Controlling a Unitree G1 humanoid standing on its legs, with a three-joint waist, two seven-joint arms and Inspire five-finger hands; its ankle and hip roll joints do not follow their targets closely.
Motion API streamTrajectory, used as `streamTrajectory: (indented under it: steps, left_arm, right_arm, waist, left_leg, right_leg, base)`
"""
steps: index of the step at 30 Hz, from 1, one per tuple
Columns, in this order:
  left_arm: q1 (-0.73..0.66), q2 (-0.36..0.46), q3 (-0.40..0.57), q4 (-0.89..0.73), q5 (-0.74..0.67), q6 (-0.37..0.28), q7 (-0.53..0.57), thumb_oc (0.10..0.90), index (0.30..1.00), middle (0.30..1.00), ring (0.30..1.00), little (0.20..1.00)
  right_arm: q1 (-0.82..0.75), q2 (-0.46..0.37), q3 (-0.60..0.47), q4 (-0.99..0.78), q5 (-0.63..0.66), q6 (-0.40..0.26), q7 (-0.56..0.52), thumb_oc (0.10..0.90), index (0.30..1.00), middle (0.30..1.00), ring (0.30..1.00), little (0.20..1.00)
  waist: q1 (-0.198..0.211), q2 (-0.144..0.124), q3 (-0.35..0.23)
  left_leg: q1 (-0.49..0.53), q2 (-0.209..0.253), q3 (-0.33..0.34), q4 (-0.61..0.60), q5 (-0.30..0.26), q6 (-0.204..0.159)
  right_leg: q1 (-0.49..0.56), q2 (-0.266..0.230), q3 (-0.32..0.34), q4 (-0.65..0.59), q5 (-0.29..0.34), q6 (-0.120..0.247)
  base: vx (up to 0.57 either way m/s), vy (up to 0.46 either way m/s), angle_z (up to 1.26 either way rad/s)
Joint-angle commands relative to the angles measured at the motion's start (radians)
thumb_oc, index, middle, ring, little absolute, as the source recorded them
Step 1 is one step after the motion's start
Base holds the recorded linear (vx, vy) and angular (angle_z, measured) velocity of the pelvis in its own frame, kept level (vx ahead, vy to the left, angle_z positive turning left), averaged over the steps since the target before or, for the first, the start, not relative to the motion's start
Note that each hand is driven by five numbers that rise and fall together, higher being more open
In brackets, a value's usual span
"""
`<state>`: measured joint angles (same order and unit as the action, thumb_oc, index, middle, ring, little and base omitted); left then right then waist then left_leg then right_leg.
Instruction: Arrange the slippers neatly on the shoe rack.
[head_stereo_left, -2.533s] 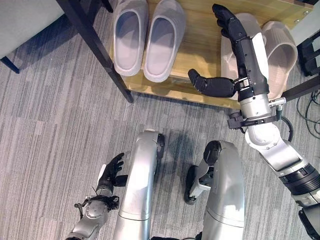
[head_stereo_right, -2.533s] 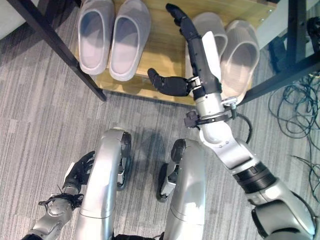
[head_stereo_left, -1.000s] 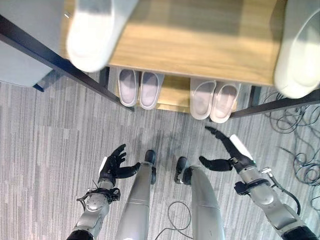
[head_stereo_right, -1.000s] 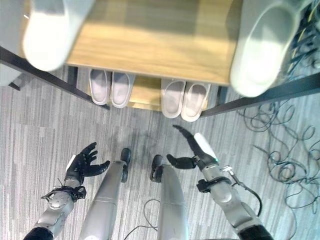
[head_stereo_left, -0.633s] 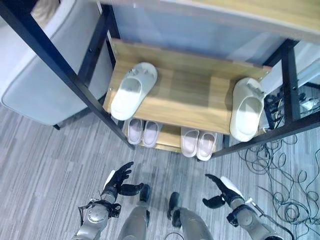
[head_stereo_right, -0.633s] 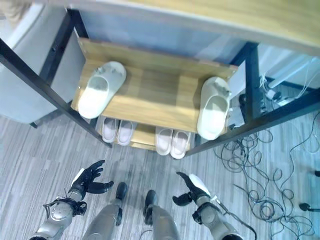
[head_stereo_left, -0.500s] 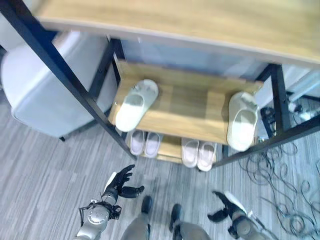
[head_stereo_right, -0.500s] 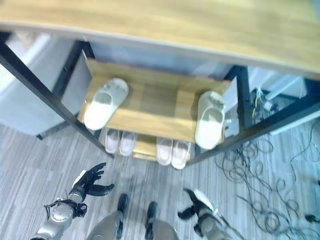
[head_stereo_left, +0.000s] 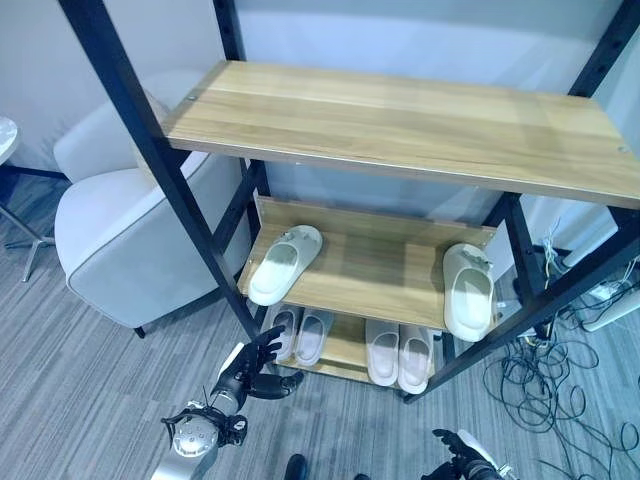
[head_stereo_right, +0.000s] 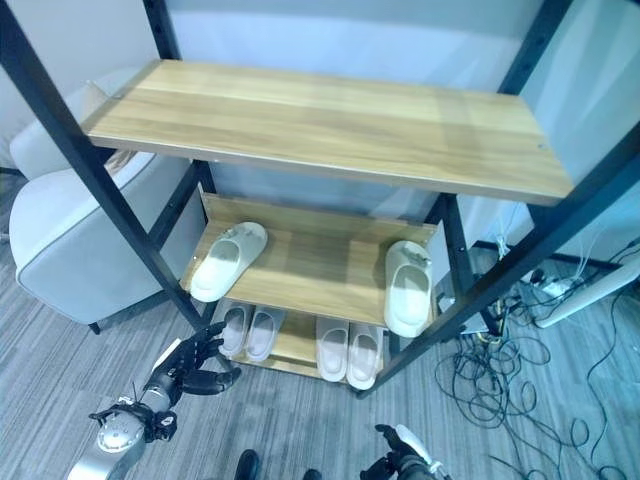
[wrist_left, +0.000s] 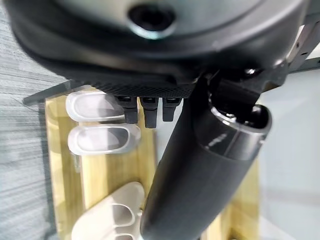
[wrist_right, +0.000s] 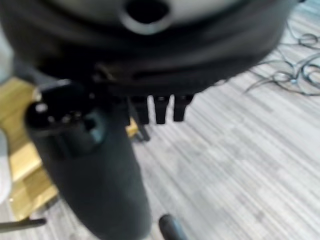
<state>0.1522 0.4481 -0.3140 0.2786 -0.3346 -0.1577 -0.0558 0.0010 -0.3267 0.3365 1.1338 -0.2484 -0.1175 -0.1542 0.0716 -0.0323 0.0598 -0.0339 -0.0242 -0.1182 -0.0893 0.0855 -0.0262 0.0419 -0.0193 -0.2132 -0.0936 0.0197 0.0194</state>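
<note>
Two slippers sit well apart on the rack's middle shelf: one tilted at centre left, one at centre right. Two neat pairs fill the bottom shelf, left pair and right pair. Low in the frame, the left hand hangs spread and empty before the rack. The right hand peeks in at the bottom edge; its own wrist view shows fingers straight over carpet. An armchair stands at left, cables at lower right.
</note>
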Motion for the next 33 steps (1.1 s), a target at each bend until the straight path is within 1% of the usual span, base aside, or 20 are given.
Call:
streamTrajectory:
  steps: [1, 3, 5, 12, 16, 17, 18, 19, 22, 23, 28, 33]
  left_arm:
    - [-0.033, 0.021, 0.034, -0.142, -0.043, -0.072, -0.013, 0.800, 0.900, 0.900, 0.900, 0.900]
    - [-0.031, 0.023, 0.039, -0.161, -0.048, -0.073, -0.014, 0.800, 0.900, 0.900, 0.900, 0.900]
    - [-0.030, 0.022, 0.066, -0.231, -0.093, -0.074, -0.021, 0.800, 0.900, 0.900, 0.900, 0.900]
    - [-0.051, 0.014, 0.072, -0.295, -0.157, -0.066, -0.039, 0.800, 0.900, 0.900, 0.900, 0.900]
    - [-0.065, 0.006, 0.076, -0.318, -0.157, -0.071, -0.024, 0.800, 0.900, 0.900, 0.900, 0.900]
    - [-0.083, 0.007, 0.084, -0.328, -0.130, -0.085, -0.002, 0.800, 0.900, 0.900, 0.900, 0.900]
    - [-0.083, 0.007, 0.084, -0.329, -0.129, -0.085, -0.001, 0.800, 0.900, 0.900, 0.900, 0.900]
    - [-0.106, 0.012, 0.093, -0.339, -0.084, -0.096, 0.032, 0.800, 0.900, 0.900, 0.900, 0.900]
    - [-0.147, 0.022, 0.102, -0.343, -0.022, -0.105, 0.075, 0.800, 0.900, 0.900, 0.900, 0.900]
    - [-0.148, 0.022, 0.102, -0.343, -0.021, -0.105, 0.075, 0.800, 0.900, 0.900, 0.900, 0.900]
    - [-0.247, 0.043, 0.093, -0.310, 0.062, -0.114, 0.129, 0.800, 0.900, 0.900, 0.900, 0.900]
    - [-0.314, 0.040, 0.085, -0.281, 0.107, -0.111, 0.170, 0.800, 0.900, 0.900, 0.900, 0.900]
  right_arm:
    - [0.015, -0.028, -0.015, 0.007, 0.032, -0.002, -0.002, 0.800, 0.900, 0.900, 0.900, 0.900]
    - [0.017, -0.026, -0.017, 0.006, 0.032, -0.001, -0.001, 0.800, 0.900, 0.900, 0.900, 0.900]
    - [0.022, -0.019, -0.015, 0.006, 0.036, 0.002, 0.006, 0.800, 0.900, 0.900, 0.900, 0.900]
    - [0.027, -0.010, -0.006, 0.009, 0.035, 0.009, 0.015, 0.800, 0.900, 0.900, 0.900, 0.900]
    - [0.026, -0.005, -0.003, 0.007, 0.036, 0.012, 0.015, 0.800, 0.900, 0.900, 0.900, 0.900]
    - [0.026, -0.002, -0.001, 0.005, 0.036, 0.011, 0.013, 0.800, 0.900, 0.900, 0.900, 0.900]
    - [0.026, -0.002, -0.001, 0.005, 0.036, 0.011, 0.012, 0.800, 0.900, 0.900, 0.900, 0.900]
    - [0.025, -0.001, 0.001, 0.000, 0.037, 0.008, 0.010, 0.800, 0.900, 0.900, 0.900, 0.900]
    - [0.021, 0.001, 0.009, -0.007, 0.037, 0.006, 0.005, 0.800, 0.900, 0.900, 0.900, 0.900]
    - [0.021, 0.001, 0.008, -0.007, 0.037, 0.006, 0.005, 0.800, 0.900, 0.900, 0.900, 0.900]
    - [0.024, -0.007, 0.019, -0.010, 0.031, 0.007, 0.007, 0.800, 0.900, 0.900, 0.900, 0.900]
    - [0.035, -0.009, 0.017, -0.009, 0.028, 0.011, 0.008, 0.800, 0.900, 0.900, 0.900, 0.900]
  waist:
    - [0.019, -0.010, -0.038]
    - [0.021, -0.012, -0.038]
    - [0.032, -0.018, -0.039]
    - [0.042, -0.035, -0.039]
    - [0.045, -0.041, -0.037]
    - [0.048, -0.044, -0.038]
    - [0.048, -0.044, -0.037]
    - [0.051, -0.049, -0.037]
    - [0.053, -0.054, -0.036]
    - [0.054, -0.054, -0.036]
    - [0.044, -0.069, -0.039]
    - [0.030, -0.075, -0.044]
  left_leg:
    - [-0.013, -0.006, 0.025, 0.002, -0.061, -0.038]
    - [-0.008, -0.005, 0.025, 0.002, -0.064, -0.038]
    - [0.004, -0.004, 0.028, 0.002, -0.074, -0.033]
    - [0.013, -0.005, 0.031, 0.002, -0.079, -0.032]
    - [0.016, -0.004, 0.033, 0.002, -0.082, -0.031]
    - [0.015, -0.005, 0.034, 0.002, -0.084, -0.031]
    - [0.015, -0.005, 0.034, 0.002, -0.084, -0.031]
    - [0.014, -0.004, 0.035, 0.002, -0.085, -0.031]
    - [0.010, -0.002, 0.038, 0.002, -0.085, -0.031]
    - [0.010, -0.002, 0.038, 0.002, -0.085, -0.031]
    - [0.004, 0.002, 0.046, 0.002, -0.089, -0.031]
    - [0.007, 0.005, 0.054, 0.002, -0.094, -0.031]
  right_leg:
    - [-0.017, -0.036, 0.018, 0.006, -0.023, 0.086]
    - [-0.013, -0.037, 0.018, 0.006, -0.023, 0.088]
    - [-0.004, -0.040, 0.018, 0.006, -0.026, 0.090]
    - [0.008, -0.045, 0.012, 0.006, -0.024, 0.091]
    - [0.012, -0.047, 0.011, 0.006, -0.023, 0.091]
    - [0.011, -0.048, 0.010, 0.006, -0.022, 0.092]
    - [0.010, -0.048, 0.010, 0.006, -0.022, 0.092]
    - [0.007, -0.049, 0.011, 0.006, -0.021, 0.093]
    - [0.000, -0.050, 0.014, 0.006, -0.017, 0.096]
    - [0.000, -0.050, 0.014, 0.006, -0.017, 0.096]
    - [-0.013, -0.048, 0.020, 0.006, -0.011, 0.098]
    - [-0.014, -0.047, 0.022, 0.006, -0.013, 0.099]
  base:
    - [0.02, 0.031, 0.02]
    - [0.01, 0.022, 0.00]
    - [0.02, 0.052, 0.00]
    - [0.00, 0.005, 0.00]
    - [0.00, 0.000, 0.00]
    - [0.00, 0.000, 0.00]
    - [0.00, 0.000, 0.00]
    - [0.00, 0.000, 0.00]
    - [0.00, 0.000, 0.00]
    - [0.00, 0.000, 0.00]
    - [0.01, 0.003, 0.00]
    - [0.04, 0.006, -0.02]
